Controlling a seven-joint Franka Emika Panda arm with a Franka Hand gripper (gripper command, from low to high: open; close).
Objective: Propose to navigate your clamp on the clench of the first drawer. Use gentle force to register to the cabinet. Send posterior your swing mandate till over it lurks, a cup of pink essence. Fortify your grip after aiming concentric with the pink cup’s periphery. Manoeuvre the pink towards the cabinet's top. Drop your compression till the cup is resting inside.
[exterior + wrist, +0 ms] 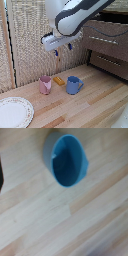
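Pink cup (45,85) upright on the wood surface (95,107), near a small yellow block (59,80) and the blue mug (73,85). Jaws (63,49) hang empty above the cups, blue tips wide apart. Top drawer (107,35) of the cabinet (107,62) stands open; plate (15,112) at the exterior view's left

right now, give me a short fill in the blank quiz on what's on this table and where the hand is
1. The hand hangs above the table holding ____.
2. The small yellow block lies between the pink cup and the ____ cup.
3. The white plate sits nearest the ____ cup.
4. The wrist view looks down into the ____ cup.

Missing words: nothing; blue; pink; blue
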